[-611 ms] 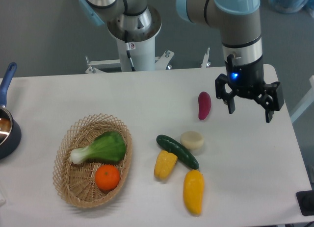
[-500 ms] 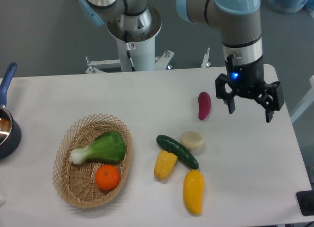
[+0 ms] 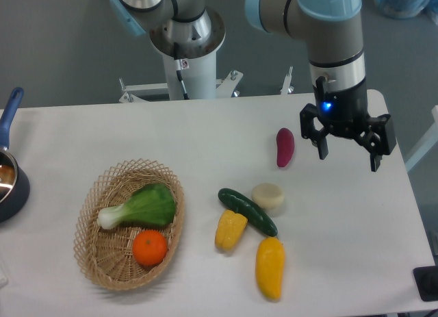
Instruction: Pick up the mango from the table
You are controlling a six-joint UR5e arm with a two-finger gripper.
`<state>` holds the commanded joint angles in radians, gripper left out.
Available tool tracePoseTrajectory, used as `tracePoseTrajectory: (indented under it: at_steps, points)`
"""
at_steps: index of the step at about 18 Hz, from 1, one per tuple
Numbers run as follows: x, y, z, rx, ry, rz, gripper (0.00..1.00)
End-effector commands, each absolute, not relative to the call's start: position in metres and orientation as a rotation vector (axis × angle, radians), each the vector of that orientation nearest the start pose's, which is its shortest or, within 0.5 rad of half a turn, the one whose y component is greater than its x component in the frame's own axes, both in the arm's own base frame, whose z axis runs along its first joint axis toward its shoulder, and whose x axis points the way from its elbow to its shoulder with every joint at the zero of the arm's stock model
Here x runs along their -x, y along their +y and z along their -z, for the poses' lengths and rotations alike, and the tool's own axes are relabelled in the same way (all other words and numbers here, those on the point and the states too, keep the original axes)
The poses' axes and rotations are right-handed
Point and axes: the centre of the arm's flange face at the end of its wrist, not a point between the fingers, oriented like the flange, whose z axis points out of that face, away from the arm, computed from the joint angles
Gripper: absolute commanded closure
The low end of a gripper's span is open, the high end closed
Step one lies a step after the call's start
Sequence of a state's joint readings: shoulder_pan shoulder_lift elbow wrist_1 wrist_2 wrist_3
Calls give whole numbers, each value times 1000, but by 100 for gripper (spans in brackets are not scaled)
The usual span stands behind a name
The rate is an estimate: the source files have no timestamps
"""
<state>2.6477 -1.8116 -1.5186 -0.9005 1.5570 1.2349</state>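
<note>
Scene at the start of a pick. The gripper (image 3: 348, 151) hangs with its two fingers spread wide and nothing between them, above the table (image 3: 356, 228) near its far right edge. The mango (image 3: 269, 267) lies on the table close to the near edge, at about 7 o'clock from the gripper and well apart from it. Its long axis runs roughly 12 to 6 o'clock. The corn cob (image 3: 230, 229) sits just beside it at 10 o'clock, and the cucumber (image 3: 248, 211) ends just beside its upper tip; whether they touch cannot be told.

Handling, as judged: the skin looks smooth and glossy, so probably slippery; the body appears firm and light to moderate in weight. The best hold is likely across the short width at mid-length, fingers at 3 and 9 o'clock, clear of the tapered ends and the neighbouring corn cob.
</note>
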Motion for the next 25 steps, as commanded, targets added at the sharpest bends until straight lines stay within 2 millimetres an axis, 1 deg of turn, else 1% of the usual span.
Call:
tracePoseTrajectory:
  at_steps: [3, 6, 8, 10, 12, 14, 15, 16, 18, 19, 20, 21, 23, 24, 25]
  points:
    - [482, 416, -454, 2848, 99, -615, 0]
    - [483, 420, -442, 2844, -61, -567, 0]
    - [476, 439, -436, 2835, -89, -542, 0]
    - [475, 447, -436, 2815, -115, -519, 0]
    - [473, 460, -423, 2782, -165, -431, 0]
    - [476, 474, -409, 2739, -251, -329, 0]
    - [477, 481, -396, 2736, -273, -282, 0]
    - [482, 484, -384, 2746, -285, -265, 0]
    - [492, 494, -374, 2742, -311, -240, 0]
    - [493, 502, -362, 2735, -362, -197, 0]
    - [499, 511, -340, 2724, -464, -130, 0]
    - [507, 515, -327, 2726, -513, -110, 0]
    - [515, 522, -309, 2736, -542, -90, 0]
    - [514, 525, -299, 2748, -541, -79, 0]
    - [515, 527, -294, 2754, -541, -71, 0]
